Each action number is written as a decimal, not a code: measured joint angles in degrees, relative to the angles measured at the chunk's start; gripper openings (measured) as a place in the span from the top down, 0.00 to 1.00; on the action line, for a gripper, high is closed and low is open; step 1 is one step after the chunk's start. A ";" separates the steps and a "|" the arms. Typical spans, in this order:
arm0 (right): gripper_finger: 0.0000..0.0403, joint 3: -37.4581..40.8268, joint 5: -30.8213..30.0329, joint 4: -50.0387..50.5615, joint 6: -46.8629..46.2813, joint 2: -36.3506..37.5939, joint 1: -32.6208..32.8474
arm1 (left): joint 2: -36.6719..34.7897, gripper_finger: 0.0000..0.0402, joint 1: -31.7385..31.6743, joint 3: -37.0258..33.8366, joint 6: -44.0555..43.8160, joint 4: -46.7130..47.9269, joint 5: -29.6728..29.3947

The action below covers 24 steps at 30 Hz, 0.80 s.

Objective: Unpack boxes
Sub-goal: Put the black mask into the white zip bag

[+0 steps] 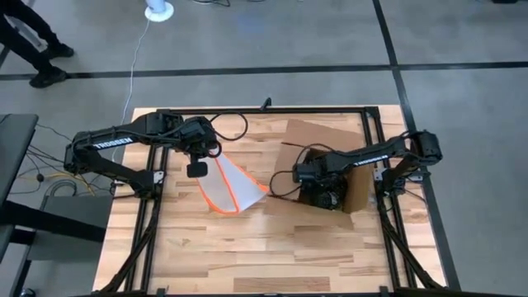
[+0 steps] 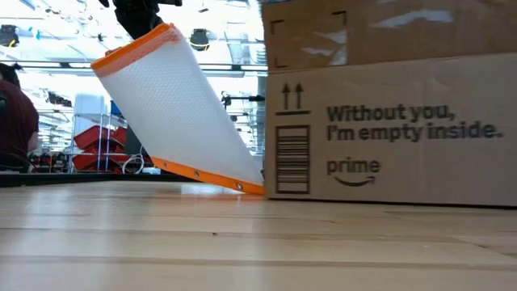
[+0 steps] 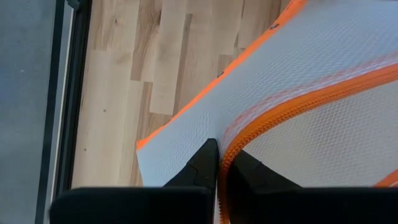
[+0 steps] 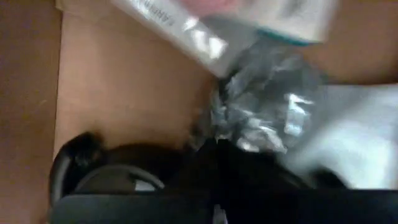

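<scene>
The brown cardboard box [image 1: 356, 188] [image 2: 388, 129] stands open on the table's right half, its flaps spread. My right gripper [image 1: 320, 191] [image 4: 214, 148] reaches down inside it, shut at a crumpled silvery plastic wrapping [image 4: 267, 93]. An orange-edged clear pouch [image 1: 235, 186] [image 2: 178, 105] slants beside the box's left side, its lower orange edge [image 2: 206, 175] on the table. My left gripper [image 1: 214, 155] [image 3: 217, 163] is shut on the pouch's raised end. My left gripper pinches the pouch's orange zip edge [image 3: 231, 144] between its two fingers at the raised end, coming from above. The pouch hangs tilted below the fingers, its lower corner [image 2: 246, 187] on the table against the box. My right gripper's fingertips meet on the crumpled silvery wrapping [image 4: 224, 127] inside the box, coming from above. The fingers themselves hide how much of it lies between them.
Inside the box also lie a white and teal packet [image 4: 273, 18] and a black round item [image 4: 106, 171]. A black frame [image 1: 247, 110] runs around the wooden table. A person's legs [image 1: 33, 41] show on the floor beyond the far left corner.
</scene>
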State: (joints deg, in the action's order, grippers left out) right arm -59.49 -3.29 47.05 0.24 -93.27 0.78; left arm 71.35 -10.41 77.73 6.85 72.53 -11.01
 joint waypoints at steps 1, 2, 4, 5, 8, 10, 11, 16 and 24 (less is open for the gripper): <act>1.00 -2.18 -0.78 2.13 0.44 0.12 -0.02 | 0.00 1.00 0.00 0.00 -0.02 0.00 -0.02; 1.00 -4.22 -1.67 4.38 1.02 0.37 -0.02 | 0.00 1.00 0.00 0.00 0.00 0.00 -0.02; 1.00 -8.37 -3.50 8.14 1.74 0.53 0.00 | 0.00 1.00 0.00 0.00 0.17 -0.01 -0.02; 1.00 -10.61 -4.50 9.69 2.12 0.56 0.00 | 0.00 1.00 0.00 0.00 0.18 -0.02 -0.04; 1.00 -14.93 -7.65 14.75 3.56 1.06 -0.39 | 0.00 1.00 0.00 0.00 0.40 0.01 -0.06; 1.00 -15.58 -9.82 17.78 3.68 1.30 -1.34 | 0.00 1.00 0.00 0.00 0.51 0.02 -0.08; 1.00 -15.56 -10.27 19.98 3.68 1.30 -1.93 | 0.00 1.00 0.00 0.00 0.64 0.03 -0.09; 1.00 -15.49 -10.38 27.08 3.43 1.37 -4.32 | 0.00 1.00 0.00 0.00 0.67 0.02 -0.13; 1.00 -15.54 -6.98 20.82 3.23 1.46 -4.74 | 0.00 1.00 0.00 0.00 0.88 0.07 -0.13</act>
State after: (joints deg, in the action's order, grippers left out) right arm -75.02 -10.27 67.87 3.47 -91.81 -3.97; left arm 71.35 -10.41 77.73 7.73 72.60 -11.14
